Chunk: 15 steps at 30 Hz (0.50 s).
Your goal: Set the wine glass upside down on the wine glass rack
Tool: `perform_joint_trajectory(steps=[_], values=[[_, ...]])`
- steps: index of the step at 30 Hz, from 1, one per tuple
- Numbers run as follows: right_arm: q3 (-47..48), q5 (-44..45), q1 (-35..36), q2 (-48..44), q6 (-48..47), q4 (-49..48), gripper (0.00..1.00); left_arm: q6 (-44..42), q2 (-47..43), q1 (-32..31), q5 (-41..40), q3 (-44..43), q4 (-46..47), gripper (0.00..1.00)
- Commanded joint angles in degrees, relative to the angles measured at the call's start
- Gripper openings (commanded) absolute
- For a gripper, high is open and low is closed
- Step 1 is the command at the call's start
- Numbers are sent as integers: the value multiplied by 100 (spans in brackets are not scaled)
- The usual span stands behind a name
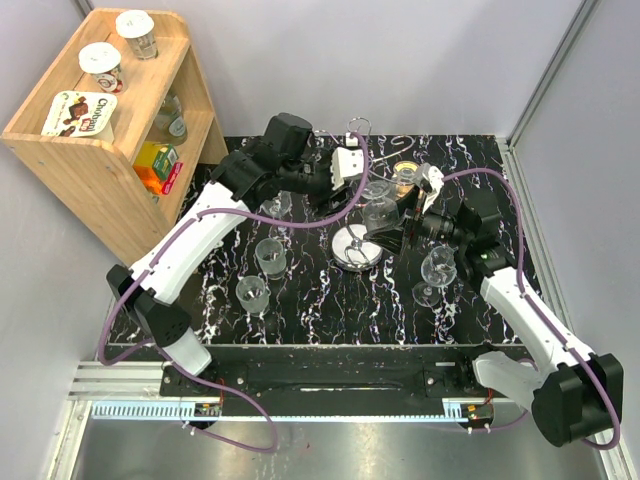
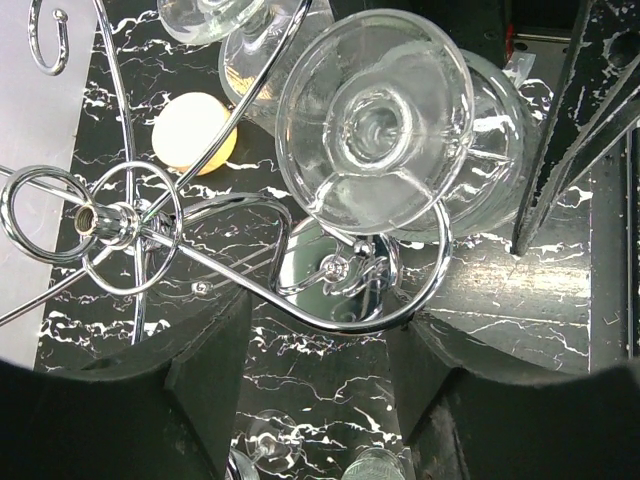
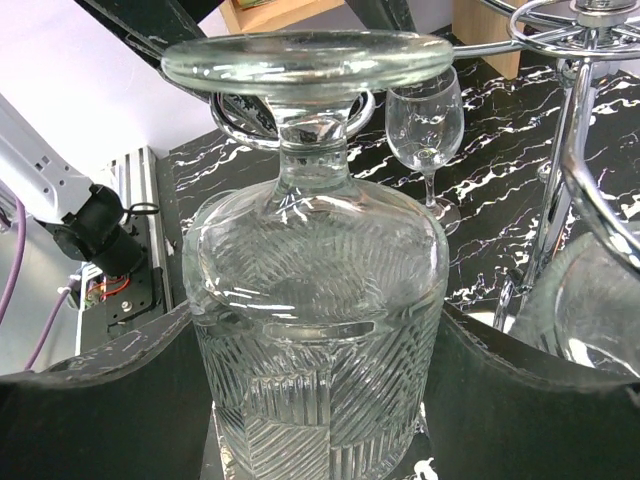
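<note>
Left arm (image 1: 190,235) and right arm (image 1: 525,305) are built alike: white shell links, black rounded joint housings. A purple cable (image 1: 107,318) is run loosely along each arm, looped clear at the joints. Base blocks (image 1: 575,395) are black. Fingers (image 2: 100,420) are seen in the wrist views as broad, matte black and wedge-shaped.

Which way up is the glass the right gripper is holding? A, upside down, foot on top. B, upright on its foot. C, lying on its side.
A: the wine glass has its flat foot uppermost in the right wrist view.
</note>
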<state>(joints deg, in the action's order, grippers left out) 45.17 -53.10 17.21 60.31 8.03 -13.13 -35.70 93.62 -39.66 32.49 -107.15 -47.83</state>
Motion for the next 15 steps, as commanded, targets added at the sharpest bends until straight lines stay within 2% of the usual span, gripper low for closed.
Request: perform_joint_trajectory(steps=[1, 15], values=[[-25, -51, 151, 15, 128, -788, 0, 125, 24, -182, 47, -271, 248, 57], [159, 633, 283, 174, -12, -226, 0, 283, -72, -446, 3, -51, 336, 56]])
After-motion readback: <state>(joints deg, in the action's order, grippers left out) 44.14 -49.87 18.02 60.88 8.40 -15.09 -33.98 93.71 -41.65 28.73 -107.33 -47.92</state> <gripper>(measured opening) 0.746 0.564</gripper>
